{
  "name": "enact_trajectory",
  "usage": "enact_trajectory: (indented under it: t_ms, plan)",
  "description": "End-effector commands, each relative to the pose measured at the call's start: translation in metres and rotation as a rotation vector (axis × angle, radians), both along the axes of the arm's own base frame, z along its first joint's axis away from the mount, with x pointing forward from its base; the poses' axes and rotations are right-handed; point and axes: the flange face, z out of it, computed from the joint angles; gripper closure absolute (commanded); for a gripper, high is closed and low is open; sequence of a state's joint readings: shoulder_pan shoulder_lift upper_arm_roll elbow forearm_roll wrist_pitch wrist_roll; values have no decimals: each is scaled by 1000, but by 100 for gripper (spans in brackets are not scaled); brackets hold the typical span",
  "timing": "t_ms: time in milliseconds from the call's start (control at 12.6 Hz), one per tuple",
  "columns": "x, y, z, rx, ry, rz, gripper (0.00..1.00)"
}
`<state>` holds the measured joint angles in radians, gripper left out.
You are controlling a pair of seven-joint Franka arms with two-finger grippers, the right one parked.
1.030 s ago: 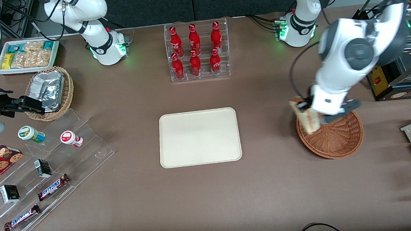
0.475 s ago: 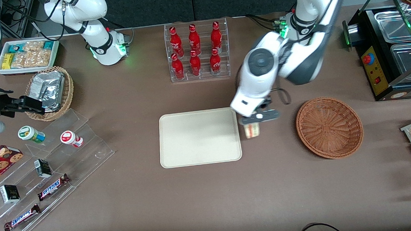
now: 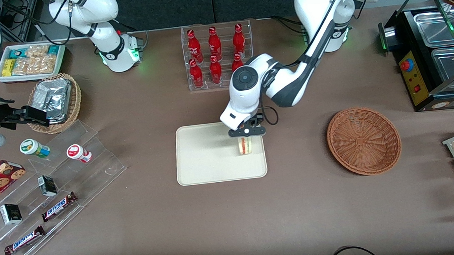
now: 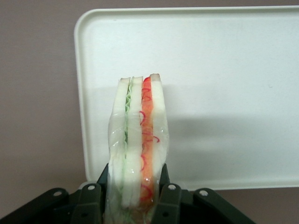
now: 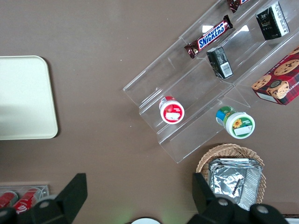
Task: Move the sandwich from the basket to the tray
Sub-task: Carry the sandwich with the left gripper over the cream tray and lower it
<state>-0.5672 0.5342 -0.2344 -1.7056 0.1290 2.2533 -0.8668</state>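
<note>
Sandwich — in gripper, over tray.

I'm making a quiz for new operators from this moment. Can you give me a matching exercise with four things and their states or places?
Things:
1. sandwich
2. basket
3. tray
4. gripper

States:
A. holds nothing
B. clamped between two fingers
C. lies under the held item
D. shut on the food, above the tray

Pairs: 1-B, 2-A, 3-C, 4-D

Brown table: tray, basket, bottle rack, jaws above tray.
</note>
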Motion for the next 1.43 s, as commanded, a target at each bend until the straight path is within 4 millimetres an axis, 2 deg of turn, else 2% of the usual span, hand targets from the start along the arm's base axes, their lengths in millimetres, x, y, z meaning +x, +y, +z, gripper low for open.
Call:
enact_trajectory:
  t_ms: [0, 238, 475, 634, 713, 792, 950, 1109, 1188, 1347]
  plan:
    - [6, -23, -11, 11, -53, 16, 59]
    - [13, -28, -35, 48, -79, 59, 59]
    - [16, -32, -34, 17, -97, 59, 59]
    - [17, -34, -43, 17, -95, 58, 57]
    - [17, -34, -45, 21, -96, 53, 35]
    - [17, -34, -45, 26, -103, 42, 2]
    - [19, -32, -37, 31, -113, 42, 1]
    - [24, -24, -1, 39, -118, 72, 1]
    - [25, -17, 27, 51, -125, 88, 1]
    - [37, 20, 84, 81, -107, 165, 1]
